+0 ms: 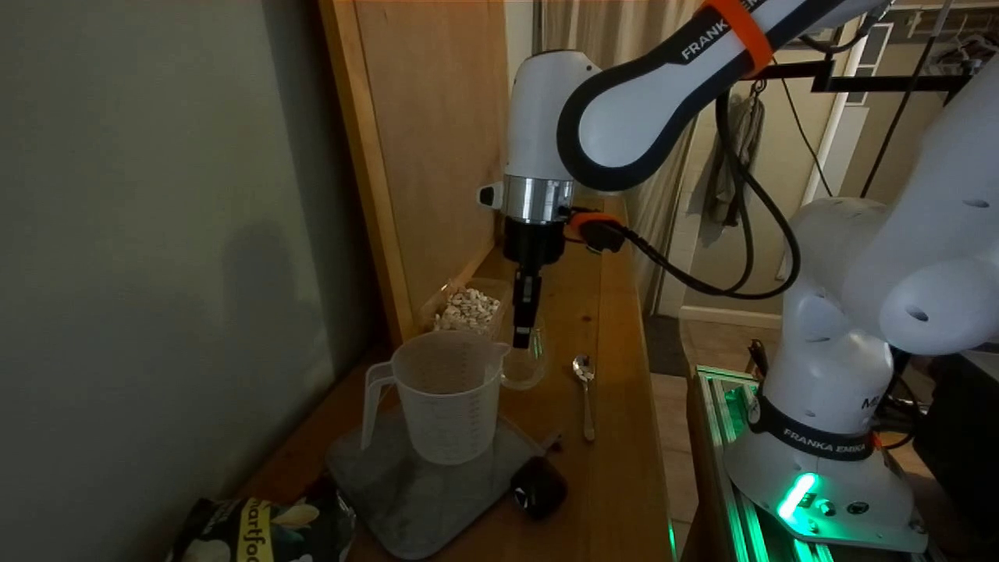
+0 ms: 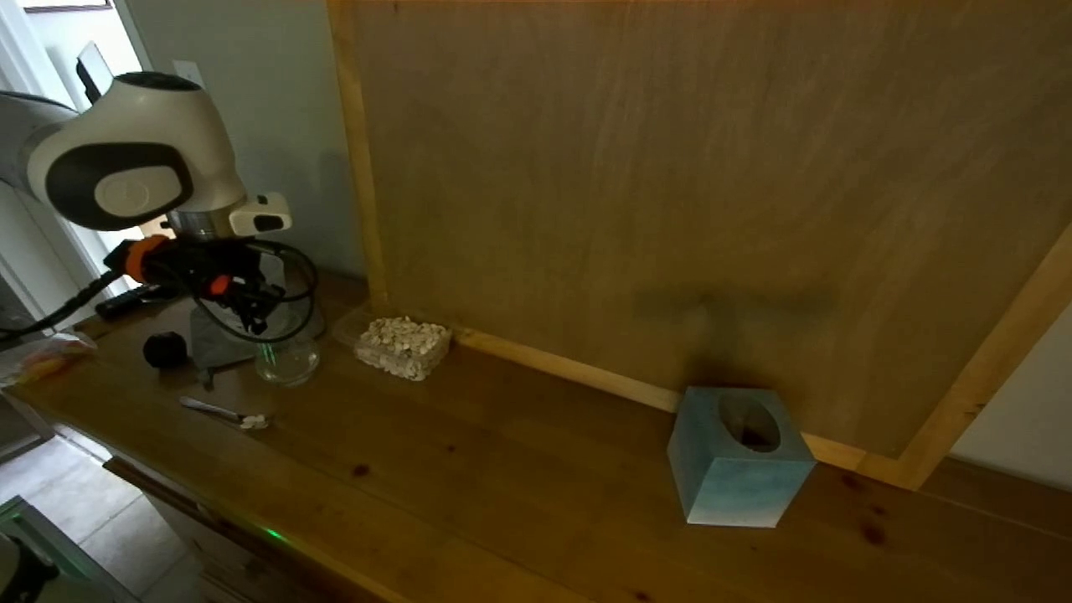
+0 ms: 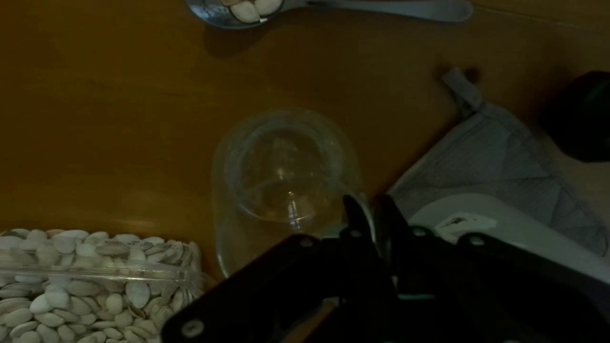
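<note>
My gripper (image 1: 521, 343) points down over the wooden counter, its two fingers close together on the rim of a clear glass (image 1: 523, 371). In the wrist view the gripper (image 3: 367, 205) has the glass's wall between its fingertips, one finger inside and one outside. The glass (image 3: 286, 157) appears upright; whether its base touches the counter is hard to tell. A clear plastic box of pale seeds (image 3: 95, 286) stands beside it, also seen in an exterior view (image 2: 406, 347). A metal spoon (image 3: 381, 7) with a few seeds in its bowl lies on the counter.
A translucent measuring jug (image 1: 449, 398) stands on a grey pot holder (image 1: 429, 507) close to the glass. A small black object (image 1: 538, 488) and a snack bag (image 1: 265, 531) lie nearby. A blue tissue box (image 2: 741, 469) stands against the wooden panel (image 2: 670, 209).
</note>
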Tool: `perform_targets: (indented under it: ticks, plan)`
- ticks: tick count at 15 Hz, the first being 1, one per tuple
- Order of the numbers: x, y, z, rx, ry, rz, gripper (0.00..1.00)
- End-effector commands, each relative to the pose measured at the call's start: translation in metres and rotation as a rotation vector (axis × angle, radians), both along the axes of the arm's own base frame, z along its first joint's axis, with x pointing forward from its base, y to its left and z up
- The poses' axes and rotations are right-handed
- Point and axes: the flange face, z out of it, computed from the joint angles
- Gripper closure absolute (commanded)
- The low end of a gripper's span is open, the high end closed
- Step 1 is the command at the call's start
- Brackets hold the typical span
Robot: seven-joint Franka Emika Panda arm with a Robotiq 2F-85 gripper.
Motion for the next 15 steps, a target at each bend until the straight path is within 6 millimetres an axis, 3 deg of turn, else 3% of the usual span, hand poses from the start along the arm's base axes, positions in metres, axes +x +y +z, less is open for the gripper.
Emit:
perform_targets:
  ticks: [1,5,9,15]
  plan:
    - [0.003,-0.001,0.001,0.028,-0.018,0.000,0.57]
    - [0.002,0.000,0.003,0.025,-0.021,0.002,0.29]
    - [-0.004,0.010,0.021,-0.002,-0.037,0.019,0.01]
    - [-0.015,0.031,0.059,-0.044,-0.059,0.046,0.00]
